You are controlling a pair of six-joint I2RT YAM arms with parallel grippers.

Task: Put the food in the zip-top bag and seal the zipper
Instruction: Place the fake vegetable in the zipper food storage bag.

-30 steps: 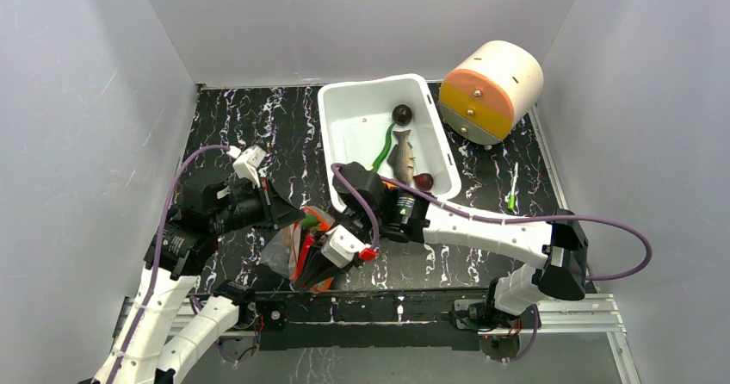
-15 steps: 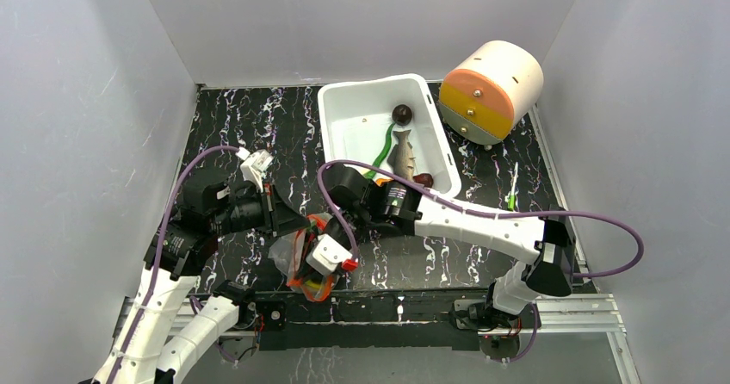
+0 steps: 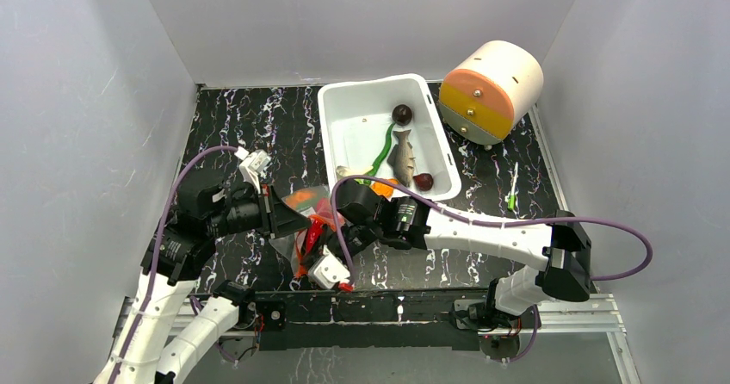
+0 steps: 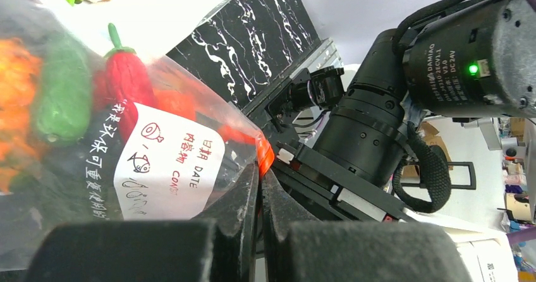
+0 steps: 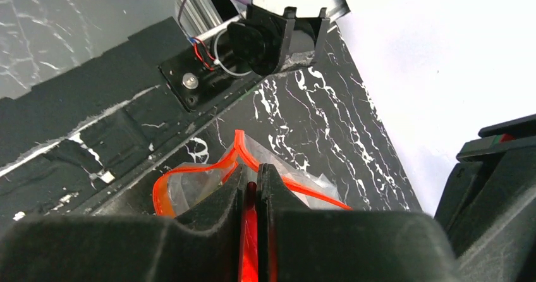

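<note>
The clear zip-top bag (image 3: 282,243) lies crumpled between both arms near the table's front edge. Through its wall I see food: a red chili (image 4: 123,79) and a green piece (image 4: 62,95). My left gripper (image 4: 260,168) is shut on the red-orange zipper (image 4: 266,155) at one corner of the bag's mouth. My right gripper (image 5: 251,172) is shut on the same zipper (image 5: 189,171), which loops out in front of its fingers. In the top view the left gripper (image 3: 300,220) and right gripper (image 3: 317,239) sit close together over the bag. More food, a fish (image 3: 402,157) among it, lies in the bin.
A white rectangular bin (image 3: 344,108) stands behind the bag, also holding a long green piece (image 3: 381,148) and two dark round pieces. A cream and orange drum (image 3: 491,91) sits at the back right. A small green bit (image 3: 511,199) lies on the table at the right.
The right gripper has slid along the bag's mouth toward the left gripper, with its wrist turning toward the front edge. The bag has bunched and shifted. The left arm barely moved.
</note>
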